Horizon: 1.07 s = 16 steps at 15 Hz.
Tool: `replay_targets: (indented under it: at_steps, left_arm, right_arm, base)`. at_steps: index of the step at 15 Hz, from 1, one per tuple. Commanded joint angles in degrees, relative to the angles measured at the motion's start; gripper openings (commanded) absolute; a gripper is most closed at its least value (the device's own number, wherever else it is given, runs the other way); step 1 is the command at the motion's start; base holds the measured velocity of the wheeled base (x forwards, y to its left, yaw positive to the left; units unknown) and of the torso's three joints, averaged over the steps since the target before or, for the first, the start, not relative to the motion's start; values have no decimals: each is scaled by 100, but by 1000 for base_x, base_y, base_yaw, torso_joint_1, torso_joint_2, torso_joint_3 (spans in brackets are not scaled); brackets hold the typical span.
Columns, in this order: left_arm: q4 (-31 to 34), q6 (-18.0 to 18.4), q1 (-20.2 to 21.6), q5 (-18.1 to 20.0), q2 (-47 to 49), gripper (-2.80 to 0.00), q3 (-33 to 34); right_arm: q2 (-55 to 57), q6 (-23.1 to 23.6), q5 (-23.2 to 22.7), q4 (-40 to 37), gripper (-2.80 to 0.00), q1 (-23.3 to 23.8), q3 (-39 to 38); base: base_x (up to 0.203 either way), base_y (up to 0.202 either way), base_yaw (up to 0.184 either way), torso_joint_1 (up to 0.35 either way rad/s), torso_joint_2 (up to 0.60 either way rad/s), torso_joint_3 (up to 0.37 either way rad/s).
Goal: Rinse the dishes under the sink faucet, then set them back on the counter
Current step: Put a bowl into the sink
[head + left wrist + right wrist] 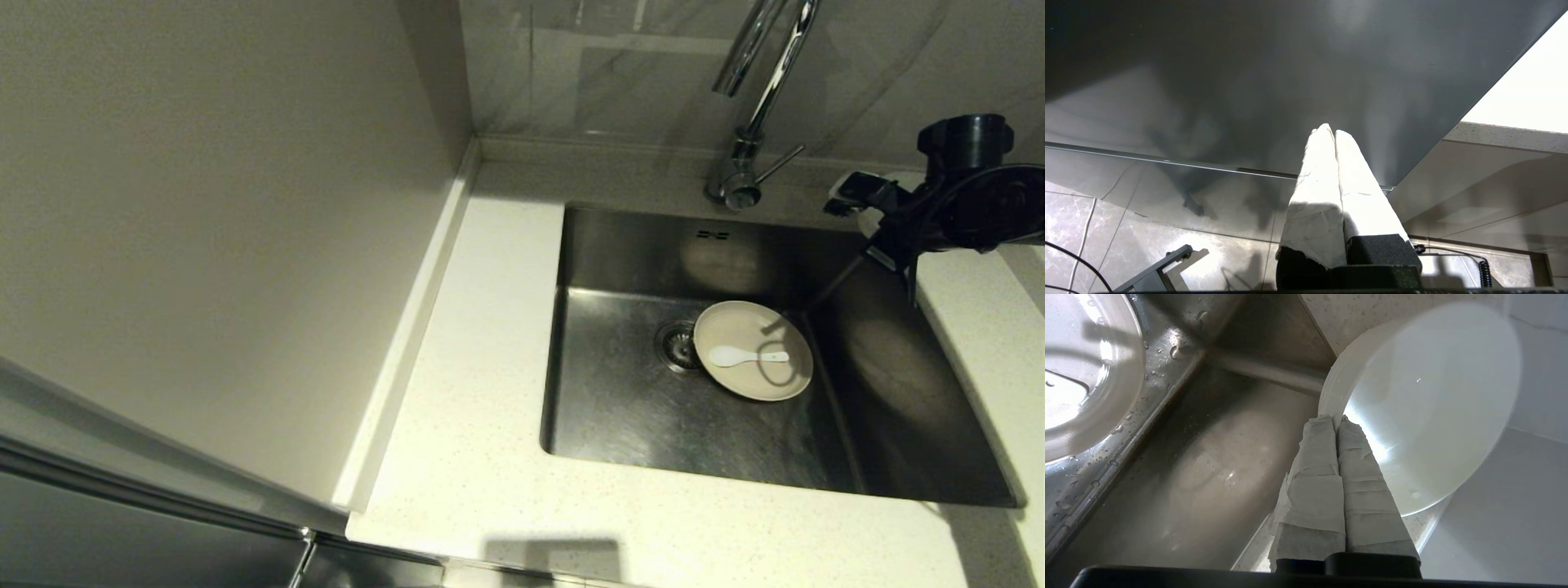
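Observation:
The cream plate lies on the floor of the sink beside the drain strainer, with the white spoon resting on it. The chrome faucet stands behind the basin, its spout empty and its thin lever pointing right. My right arm reaches over the sink's back right corner. My right gripper is shut on the rim of the small white bowl, which is tilted over the counter edge. In the head view the arm hides most of the bowl. My left gripper is shut on nothing, low beside a dark panel.
The speckled counter runs along the sink's left and front sides. A plain beige wall panel stands at the left. A wet plate and the steel sink wall show in the right wrist view.

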<state>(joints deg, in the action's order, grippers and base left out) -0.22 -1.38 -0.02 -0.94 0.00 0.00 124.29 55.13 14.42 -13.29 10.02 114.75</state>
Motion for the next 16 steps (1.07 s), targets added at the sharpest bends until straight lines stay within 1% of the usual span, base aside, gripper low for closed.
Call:
replay_targets:
  at_steps: [1, 2, 4, 7, 10, 12, 14, 16]
  left_arm:
    - [-4, -3, 2, -3, -18, -280, 0]
    - [-4, -3, 2, -3, -18, -280, 0]
    - [-4, -3, 2, -3, -26, -280, 0]
    - [-4, -3, 2, -3, -18, -280, 0]
    - [-4, -3, 2, -3, -18, -280, 0]
    - [-4, -3, 2, -3, -18, -280, 0]
    - [-4, -3, 2, -3, -18, -280, 0]
    - [-4, -3, 2, -3, -18, -280, 0]
  right_arm:
    - [-106, 25, 8, -33, -280, -2, -12]
    - [-179, 12, 3, -76, -280, -13, -14]
    - [-380, -178, -7, -227, -280, -47, -27]
    - [-808, -347, -25, -349, -280, -73, -330]
    - [-1298, -480, -139, -352, -280, -104, -932]
    - [-1652, -513, -192, -351, -280, -219, -1517]
    - [-1972, -627, -201, -350, -280, -456, -2149]
    - [-2269, -825, -186, -345, -280, -896, -2710]
  base:
    - [0, 0, 0, 0, 0, 0]
    - [0, 0, 0, 0, 0, 0]
    - [0, 0, 0, 0, 0, 0]
    - [0, 0, 0, 0, 0, 0]
    - [0, 0, 0, 0, 0, 0]
    - [0, 0, 0, 0, 0, 0]
    - [0, 0, 0, 0, 0, 0]
    - [0, 0, 0, 0, 0, 0]
